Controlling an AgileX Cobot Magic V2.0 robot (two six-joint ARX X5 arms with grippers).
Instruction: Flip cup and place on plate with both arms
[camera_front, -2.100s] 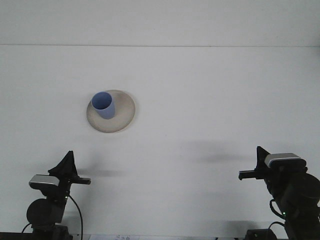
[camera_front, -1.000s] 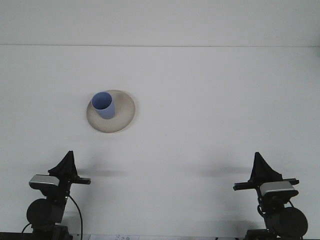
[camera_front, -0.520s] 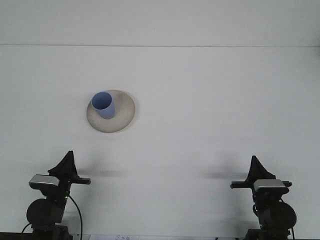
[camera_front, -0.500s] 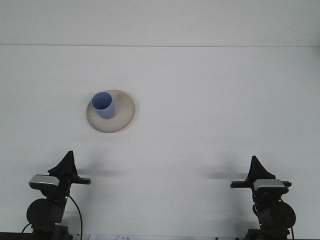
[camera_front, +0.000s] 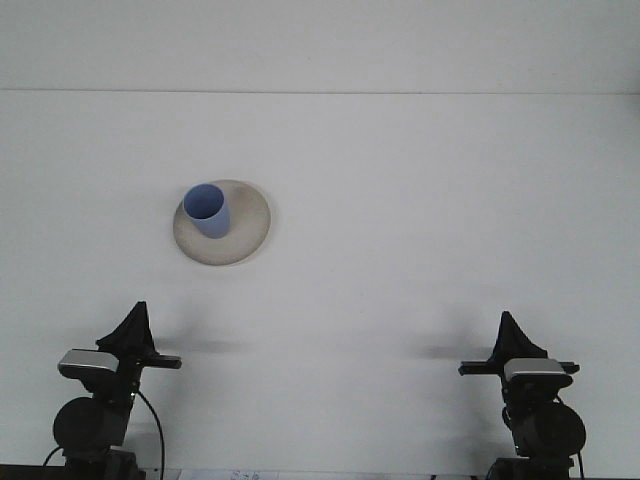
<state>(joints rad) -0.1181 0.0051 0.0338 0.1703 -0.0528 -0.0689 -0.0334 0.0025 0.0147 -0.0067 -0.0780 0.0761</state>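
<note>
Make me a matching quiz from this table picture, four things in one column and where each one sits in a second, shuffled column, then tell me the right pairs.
Column one:
1. blue cup
2. beige plate
3. left claw
4. right claw

Column two:
A. near edge of the table, on the right side
B. lying on the white table, left of centre
C. near edge of the table, on the left side
D. standing upright on the plate, mouth up

Right pairs: 1-D, 2-B, 3-C, 4-A
</note>
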